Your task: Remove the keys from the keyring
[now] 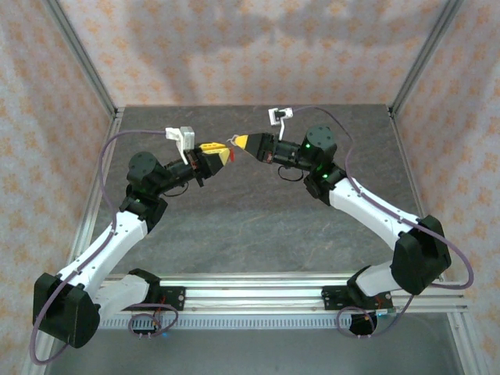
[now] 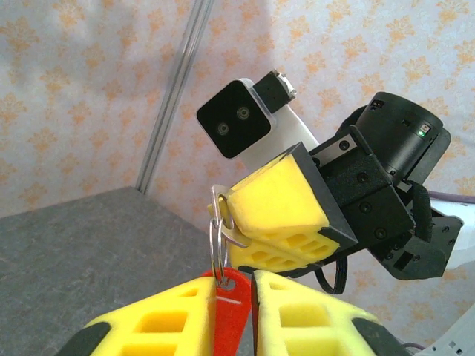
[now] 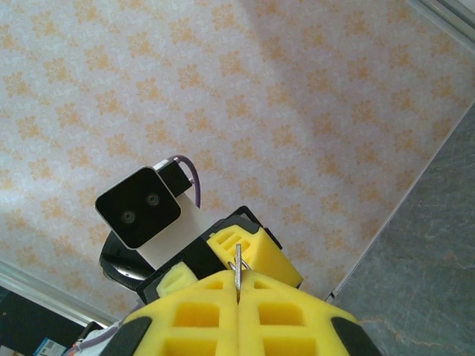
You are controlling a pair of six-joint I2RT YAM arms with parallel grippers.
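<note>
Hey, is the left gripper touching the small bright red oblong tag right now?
Touching. The left wrist view shows the small bright red oblong tag wedged between the yellow fingers of the left gripper, flush against one of them.

left pincer [image 1: 225, 156] and right pincer [image 1: 237, 142] clamped, raised nearly tip to tip.

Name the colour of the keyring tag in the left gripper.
Bright red; the keyring tag shows best in the left wrist view, pinched by the left gripper.
</note>
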